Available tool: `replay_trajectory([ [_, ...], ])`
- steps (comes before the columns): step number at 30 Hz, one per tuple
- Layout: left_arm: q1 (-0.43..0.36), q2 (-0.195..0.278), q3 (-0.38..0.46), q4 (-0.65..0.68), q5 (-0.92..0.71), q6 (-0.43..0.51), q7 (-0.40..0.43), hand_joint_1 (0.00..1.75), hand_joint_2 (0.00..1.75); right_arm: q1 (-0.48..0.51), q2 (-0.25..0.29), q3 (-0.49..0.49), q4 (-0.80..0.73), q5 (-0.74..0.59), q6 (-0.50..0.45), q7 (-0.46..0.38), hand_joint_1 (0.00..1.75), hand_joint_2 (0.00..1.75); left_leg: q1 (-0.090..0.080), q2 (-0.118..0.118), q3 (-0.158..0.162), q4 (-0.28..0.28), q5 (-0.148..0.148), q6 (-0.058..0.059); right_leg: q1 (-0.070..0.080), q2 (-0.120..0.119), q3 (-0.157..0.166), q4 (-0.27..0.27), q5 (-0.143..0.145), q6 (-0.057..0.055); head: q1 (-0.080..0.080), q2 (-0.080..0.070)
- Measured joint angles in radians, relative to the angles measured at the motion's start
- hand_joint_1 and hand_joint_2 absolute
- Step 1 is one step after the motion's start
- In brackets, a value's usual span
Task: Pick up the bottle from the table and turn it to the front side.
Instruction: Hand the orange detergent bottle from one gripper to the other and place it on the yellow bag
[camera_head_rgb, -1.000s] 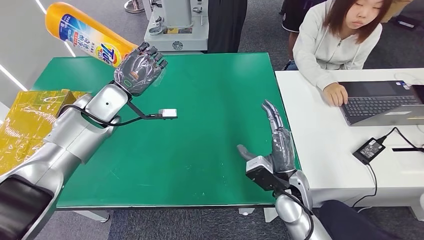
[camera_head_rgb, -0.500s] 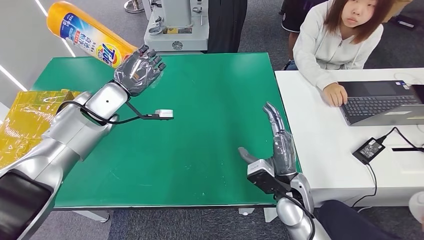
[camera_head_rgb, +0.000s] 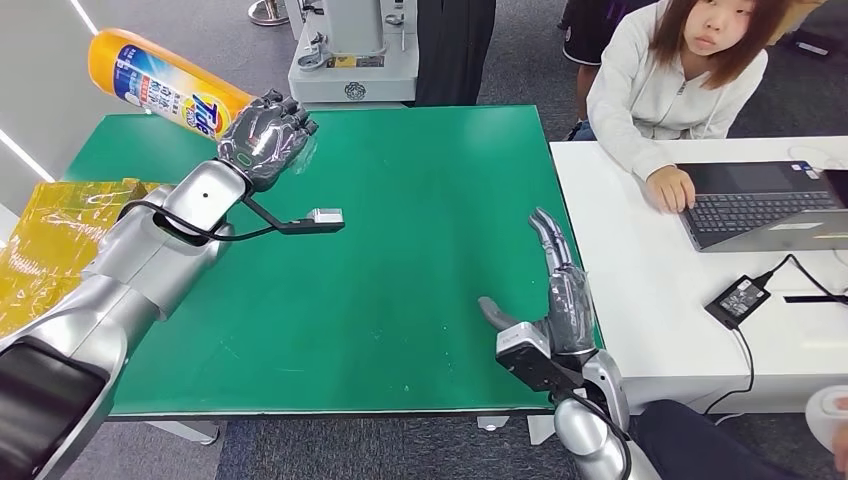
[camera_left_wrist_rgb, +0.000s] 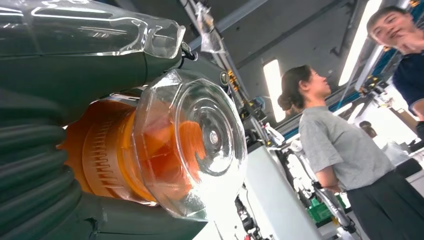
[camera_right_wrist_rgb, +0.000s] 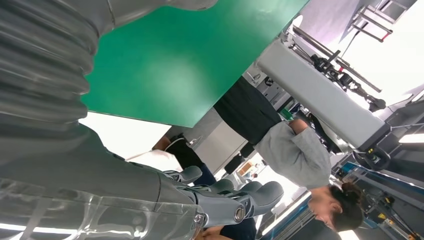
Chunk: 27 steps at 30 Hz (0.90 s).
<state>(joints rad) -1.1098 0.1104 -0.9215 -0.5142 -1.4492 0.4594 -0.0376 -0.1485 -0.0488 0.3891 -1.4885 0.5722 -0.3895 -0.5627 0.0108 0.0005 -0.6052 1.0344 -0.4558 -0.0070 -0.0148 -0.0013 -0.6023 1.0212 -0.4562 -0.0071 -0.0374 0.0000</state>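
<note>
Fingers (camera_head_rgb: 285, 108) of the left hand (camera_head_rgb: 262, 138) clench the bottle's (camera_head_rgb: 160, 83) capped end, its body slanting up beyond them above the table (camera_head_rgb: 430, 200); turning is under way, label-facing wrist roll next; right hand (camera_head_rgb: 560, 290) splayed, empty.

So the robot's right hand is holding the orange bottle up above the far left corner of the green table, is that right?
Not quite: it is the left hand that holds the orange bottle above the far left corner of the green table, as the head view shows. The right hand is open and holds nothing.
</note>
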Motion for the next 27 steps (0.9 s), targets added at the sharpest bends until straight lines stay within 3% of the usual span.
replay_trajectory([
  [27, -0.015, 0.000, 0.058, 0.075, -0.038, -0.080, 0.051, 1.75, 1.75, 0.019, 0.000, -0.006, -0.022, 0.004, 0.000, 0.004, 0.00, 1.75, 0.000, 0.000, 0.000, 0.000, 0.000, 0.000, 0.000, 0.000, 0.000, 0.000, 0.000, 0.000, 0.000, 0.000],
])
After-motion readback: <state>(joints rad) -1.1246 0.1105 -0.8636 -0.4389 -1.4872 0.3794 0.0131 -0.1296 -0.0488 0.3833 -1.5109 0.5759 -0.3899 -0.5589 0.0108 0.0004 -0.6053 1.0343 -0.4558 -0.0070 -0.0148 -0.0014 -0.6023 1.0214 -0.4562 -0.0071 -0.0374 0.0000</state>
